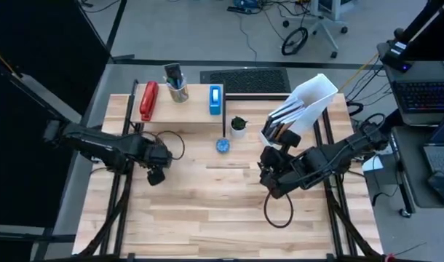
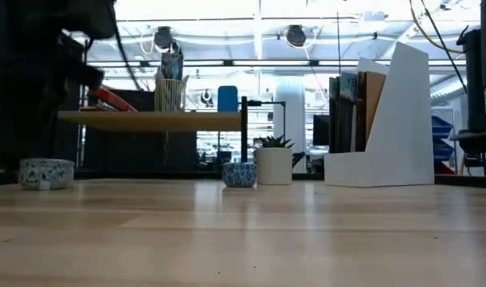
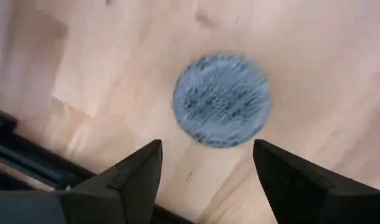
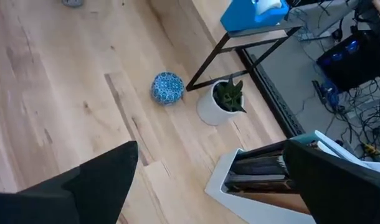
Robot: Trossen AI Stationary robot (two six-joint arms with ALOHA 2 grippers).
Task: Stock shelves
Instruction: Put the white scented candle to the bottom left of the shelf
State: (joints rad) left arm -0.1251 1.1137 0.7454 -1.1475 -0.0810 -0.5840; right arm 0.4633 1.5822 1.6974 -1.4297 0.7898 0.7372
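Partly stocked. Red stapler [image 1: 148, 100], pen cup [image 1: 177, 89] and blue box [image 1: 216, 100] already up on the plank shelf [image 1: 193, 113]; white file holder [image 1: 309, 102] at back right loaded with folders. Still on the tabletop: two blue bowls [image 1: 223, 145], one [image 3: 222, 99] directly under the left gripper [image 3: 205, 171], jaws wide, holding nothing. Right gripper [image 4: 209, 180] also wide and empty, near the holder.

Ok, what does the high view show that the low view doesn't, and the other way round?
Only the high view: the black keyboard behind the table. Only the low view: a blue patterned bowl at its left, hidden from above under the left pincer. Both: the light-wood plank shelf, the white box-shaped file holder, the small white plant pot and a second blue bowl beside it.
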